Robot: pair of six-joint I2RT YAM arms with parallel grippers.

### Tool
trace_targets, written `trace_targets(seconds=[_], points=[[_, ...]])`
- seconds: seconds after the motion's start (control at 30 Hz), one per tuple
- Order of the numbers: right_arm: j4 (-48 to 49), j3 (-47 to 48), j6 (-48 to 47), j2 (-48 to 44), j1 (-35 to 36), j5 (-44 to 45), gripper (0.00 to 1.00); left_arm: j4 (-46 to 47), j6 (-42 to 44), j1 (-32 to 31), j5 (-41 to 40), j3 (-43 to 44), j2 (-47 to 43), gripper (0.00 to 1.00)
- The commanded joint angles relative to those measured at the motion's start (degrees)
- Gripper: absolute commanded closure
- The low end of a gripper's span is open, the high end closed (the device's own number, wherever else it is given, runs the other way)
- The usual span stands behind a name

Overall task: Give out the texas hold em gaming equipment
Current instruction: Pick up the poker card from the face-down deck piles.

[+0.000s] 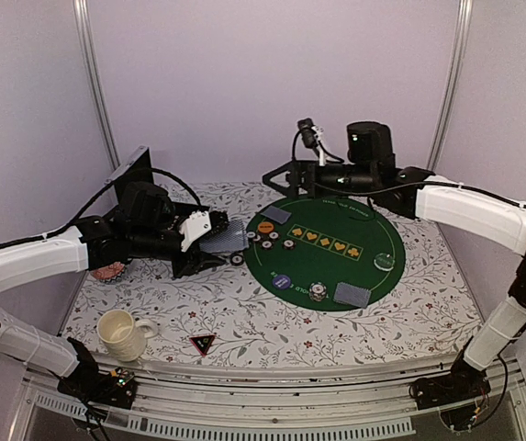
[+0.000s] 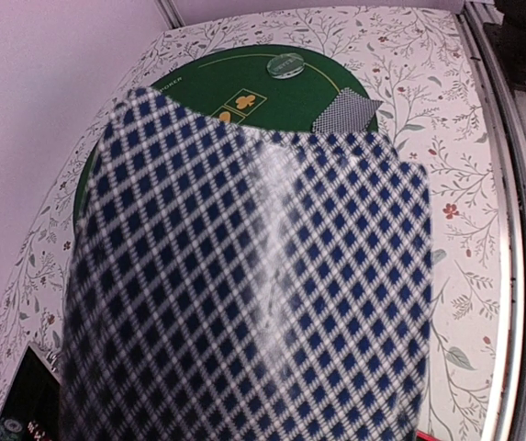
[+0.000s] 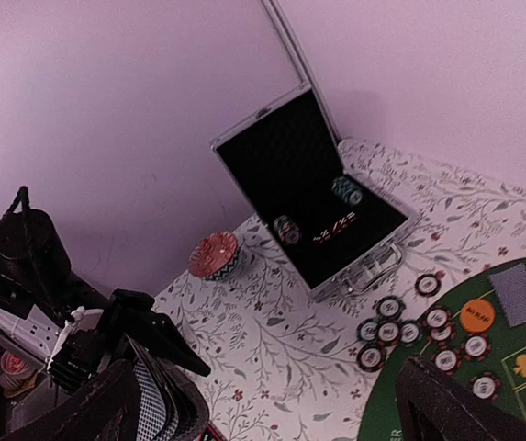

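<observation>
My left gripper [image 1: 206, 246] is shut on a fanned pack of playing cards [image 1: 227, 240] just left of the round green mat [image 1: 336, 272]. In the left wrist view their blue-and-white checked backs [image 2: 244, 276] fill the frame and hide the fingers. My right gripper [image 1: 281, 180] hangs open and empty over the mat's far left edge, its dark fingertips [image 3: 455, 404] at the bottom corners of the right wrist view. Single cards [image 1: 276, 215] [image 1: 352, 294] lie on the mat. Poker chips [image 1: 272, 236] [image 3: 391, 326] cluster at the mat's left edge by the orange button [image 1: 264, 226]. The blue button [image 1: 282, 281] is on the mat. A black triangular marker [image 1: 202, 344] lies near the front.
An open silver case [image 3: 318, 202] with some chips inside stands at the back left. A pink patterned dish [image 3: 215, 254] sits near it. A cream mug [image 1: 120, 333] stands at the front left. A clear round button [image 1: 385, 262] lies on the mat's right side.
</observation>
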Motion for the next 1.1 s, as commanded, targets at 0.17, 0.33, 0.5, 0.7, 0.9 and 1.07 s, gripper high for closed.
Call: trace_targets(seconds=[0.17,0.33,0.5,0.7,0.9,1.07], points=[[-12.6,9.7,-1.0,10.2,8.2,-8.3,0.01,0.5,-0.1,0.3,0.5,-0.2,0.7,0.6],[-12.8,9.4,-2.1,11.4,8.6,-6.8,0.01,0.5,-0.2,0.3,0.7,-0.1,0.7,0.6],[-13.2,10.6,-1.3,14.0,8.9,-5.1,0.0,0.7,-0.6,0.3,1.8,0.0,0.6,0.6],[-15.7,11.1,-2.3,13.8,9.0,-3.7,0.06,1.0,-0.8,0.3,2.4,0.0,0.3,0.61],[-19.6,11.6,-4.3,12.1,8.5,-2.6,0.21,1.1,-1.0,0.3,2.6,0.0,0.3,0.61],[-23.2,14.1,-5.4,12.8,8.5,-2.5,0.32,1.2,-1.1,0.3,2.5,0.1,0.4,0.61]])
